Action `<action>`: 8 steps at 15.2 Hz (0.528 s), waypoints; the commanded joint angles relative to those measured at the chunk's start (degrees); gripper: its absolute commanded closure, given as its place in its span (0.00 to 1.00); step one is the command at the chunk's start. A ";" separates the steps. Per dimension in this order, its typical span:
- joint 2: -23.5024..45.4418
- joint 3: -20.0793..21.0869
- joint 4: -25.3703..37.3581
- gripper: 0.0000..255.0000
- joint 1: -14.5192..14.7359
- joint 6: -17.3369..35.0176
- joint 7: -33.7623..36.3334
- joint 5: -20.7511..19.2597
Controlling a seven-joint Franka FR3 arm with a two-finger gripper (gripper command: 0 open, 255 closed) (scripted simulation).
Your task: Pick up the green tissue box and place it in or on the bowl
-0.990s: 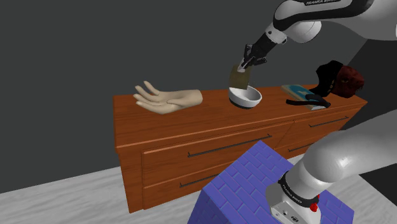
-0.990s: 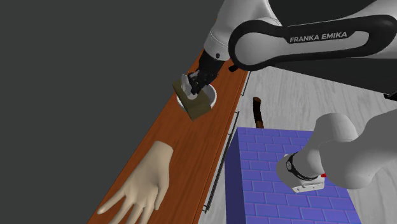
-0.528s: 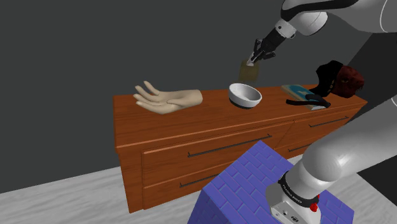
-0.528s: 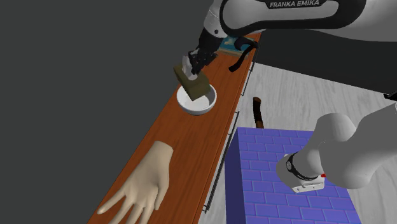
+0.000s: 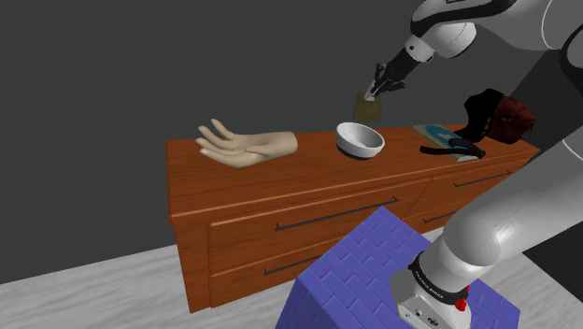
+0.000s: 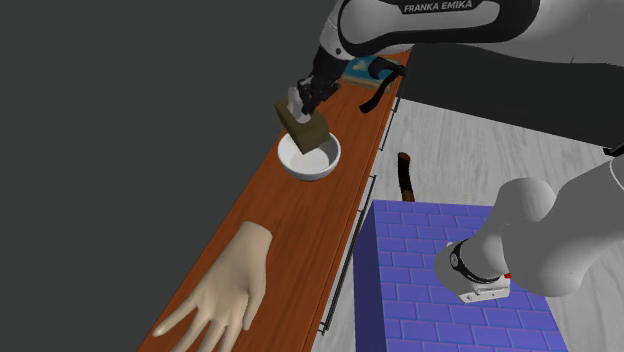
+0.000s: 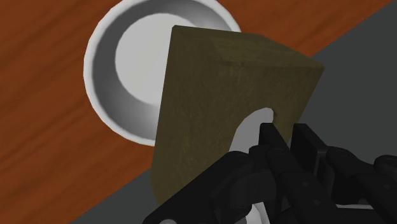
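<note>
An olive-green tissue box (image 5: 365, 107) hangs in the air over the white bowl (image 5: 359, 148), which stands on the wooden dresser (image 5: 280, 182). My gripper (image 5: 376, 89) is shut on the box's top at the tissue slot. From the second exterior view the tissue box (image 6: 309, 131) hangs tilted from the gripper (image 6: 298, 108), just above the bowl (image 6: 303, 170). Along the hand, the black gripper (image 7: 284, 136) pinches the slot's edge of the tissue box (image 7: 216, 95). The box hides part of the bowl (image 7: 102, 89) below it.
A beige model hand (image 5: 245, 146) lies on the dresser, at the shoulder view's left of the bowl. On the other side lie a teal book (image 5: 433, 131), a black strap and a dark red and black object (image 5: 503, 114). The blue brick-patterned stand (image 5: 374, 271) is in front.
The gripper has lifted the tissue box from just over the bowl to higher up and slightly toward the shoulder view's right. In the last half second it barely moved.
</note>
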 commanded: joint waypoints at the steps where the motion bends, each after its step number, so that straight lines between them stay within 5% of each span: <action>1: 0.19 -0.07 -1.24 1.00 0.02 1.37 -0.60 0.37; 8: 1.44 -0.29 -5.25 1.00 0.23 6.20 -2.93 2.11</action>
